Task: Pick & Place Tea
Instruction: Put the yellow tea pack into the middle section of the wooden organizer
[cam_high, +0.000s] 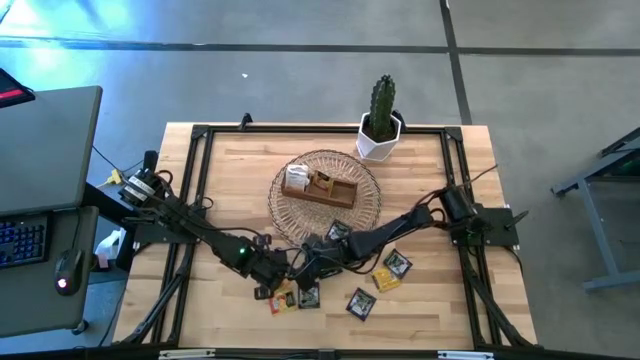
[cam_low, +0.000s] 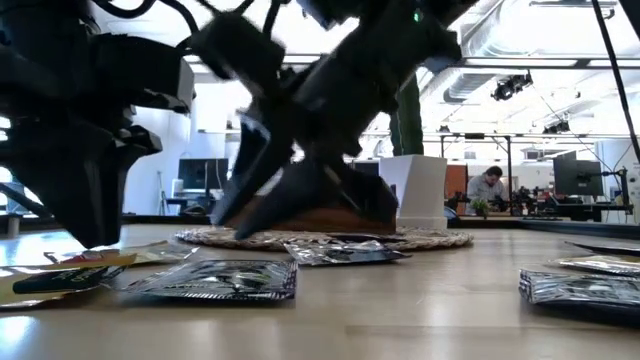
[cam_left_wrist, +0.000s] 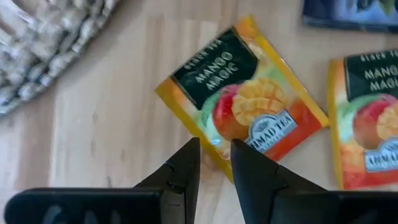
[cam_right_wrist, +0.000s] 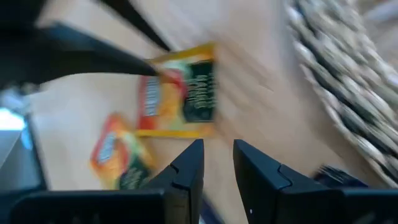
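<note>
Nearest the table's front edge, several small square tea packets lie flat on the wooden table (cam_high: 430, 310): a dark packet (cam_high: 361, 303) at front centre, and an orange one (cam_high: 283, 298) beside another dark one (cam_high: 308, 296) under the left arm.

The left gripper (cam_left_wrist: 215, 163) hangs low over the mango packet (cam_left_wrist: 242, 99). In its wrist view the two fingers (cam_left_wrist: 185, 168) stand a narrow gap apart, tips at the packet's near edge, with nothing between them; actual contact with the foil cannot be told. A second mango packet (cam_left_wrist: 367, 121) lies just beside the first, and a blue-black packet (cam_left_wrist: 348, 14) lies beyond them.

The right gripper (cam_right_wrist: 217, 163) reaches in from the other side, meeting the left near the table's front centre (cam_high: 318, 262). Its fingers (cam_right_wrist: 186, 171) are likewise slightly apart and empty. Its wrist view, blurred, shows a mango packet (cam_right_wrist: 180, 93) pinned under the left arm's dark finger and another orange packet (cam_right_wrist: 117, 152) near it, well ahead of the right fingertips.

To the right, a yellow packet (cam_high: 388, 279) and a dark one (cam_high: 398, 264) lie touching; another dark packet (cam_high: 338, 231) rests at the edge of the round wicker mat (cam_high: 365, 205).

The low view alone shows silvery packets (cam_low: 215, 280) flat in front of both arms. The high view shows the wooden box (cam_high: 320, 187) on the mat, and behind it a cactus in a white pot (cam_high: 381, 125). A person (cam_low: 488, 187) sits in the room beyond.
</note>
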